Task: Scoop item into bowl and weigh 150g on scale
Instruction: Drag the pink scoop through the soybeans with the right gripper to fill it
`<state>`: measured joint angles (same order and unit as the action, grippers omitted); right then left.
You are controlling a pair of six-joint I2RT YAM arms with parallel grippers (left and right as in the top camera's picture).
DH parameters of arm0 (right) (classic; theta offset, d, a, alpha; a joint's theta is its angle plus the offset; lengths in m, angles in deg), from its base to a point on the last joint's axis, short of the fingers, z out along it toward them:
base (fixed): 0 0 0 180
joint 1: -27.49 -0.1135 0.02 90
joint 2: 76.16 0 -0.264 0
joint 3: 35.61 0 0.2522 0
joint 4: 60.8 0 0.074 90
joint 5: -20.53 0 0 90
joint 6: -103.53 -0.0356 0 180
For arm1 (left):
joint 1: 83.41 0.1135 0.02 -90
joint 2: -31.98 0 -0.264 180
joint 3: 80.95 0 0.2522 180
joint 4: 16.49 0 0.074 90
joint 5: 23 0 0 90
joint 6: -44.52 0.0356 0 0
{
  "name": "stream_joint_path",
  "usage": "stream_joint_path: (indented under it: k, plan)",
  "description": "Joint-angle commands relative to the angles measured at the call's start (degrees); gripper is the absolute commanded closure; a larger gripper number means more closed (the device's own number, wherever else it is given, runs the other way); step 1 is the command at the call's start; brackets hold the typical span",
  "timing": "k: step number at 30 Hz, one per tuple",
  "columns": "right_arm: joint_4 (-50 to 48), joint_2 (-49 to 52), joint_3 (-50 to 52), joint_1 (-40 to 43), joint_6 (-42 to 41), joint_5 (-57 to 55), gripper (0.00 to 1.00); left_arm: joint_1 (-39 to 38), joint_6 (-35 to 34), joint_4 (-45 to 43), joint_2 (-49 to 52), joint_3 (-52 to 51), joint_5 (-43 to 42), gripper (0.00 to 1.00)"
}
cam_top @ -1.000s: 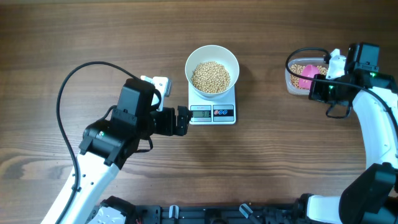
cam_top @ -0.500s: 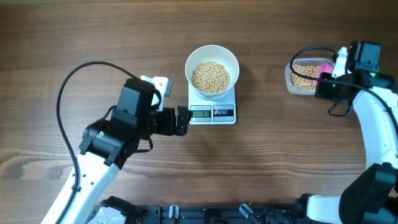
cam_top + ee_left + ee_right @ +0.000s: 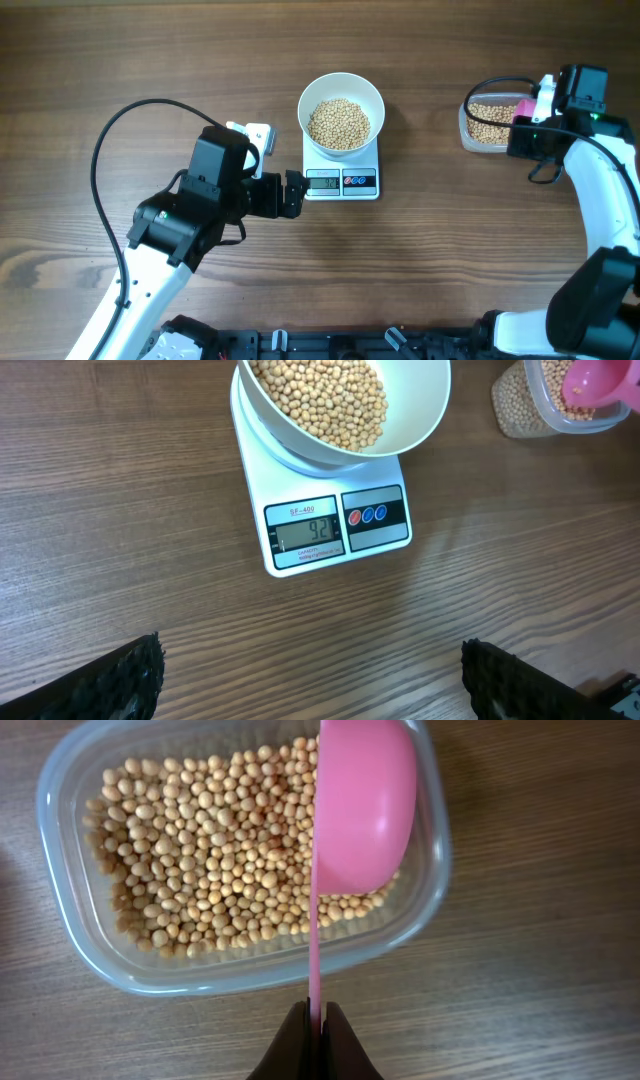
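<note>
**Desk:** What is changing at the clear rounded-rectangular plastic tub (image 3: 250, 975)?

**Photographer:** The right pincer (image 3: 316, 1012) is pinching the thin handle of the small pink plastic scoop (image 3: 362, 800), jaws pressed together. It is shifting toward the tub's outer end, away from the scale. A second ago the scoop was sitting over the middle of the tub. Now it is hanging at the edge, turned on its side above the small round tan beans (image 3: 200, 860). I cannot tell whether it is carrying any.

**Desk:** And the rest of the wooden bench (image 3: 450, 260)?

**Photographer:** Nothing is moving there. The round deep white bowl (image 3: 310, 92) is still sitting on the flat white square kitchen scale (image 3: 340, 532), well apart from the tub, with a heap of beans inside it. The left pincer (image 3: 310, 672) is staying spread wide and holding nothing, just beside the scale and facing its front edge.

**Desk:** What is that saying about the weighing?

**Photographer:** The grey digital display (image 3: 306, 532) is showing what looks like 92, though the digits are small. If so, the bowl is running short of the target, and the scoop is probably lining up for another dip. More beans are likely needed, in smaller loads as the figure climbs.
</note>
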<state>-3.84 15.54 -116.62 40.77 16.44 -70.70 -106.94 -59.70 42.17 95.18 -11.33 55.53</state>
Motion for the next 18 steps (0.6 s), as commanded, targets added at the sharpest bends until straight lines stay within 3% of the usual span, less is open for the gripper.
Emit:
stream_joint_path:
  k: [1,18]
  plan:
    - [-0.44,2.25,-0.24,0.07,1.57,2.99,0.96,-0.26,0.50,-0.13,-0.20,0.17,-0.66,0.00]
    - [-0.20,5.27,-0.24,0.09,4.66,13.03,0.96,-0.26,0.50,-0.13,-0.20,0.17,-0.66,0.00]
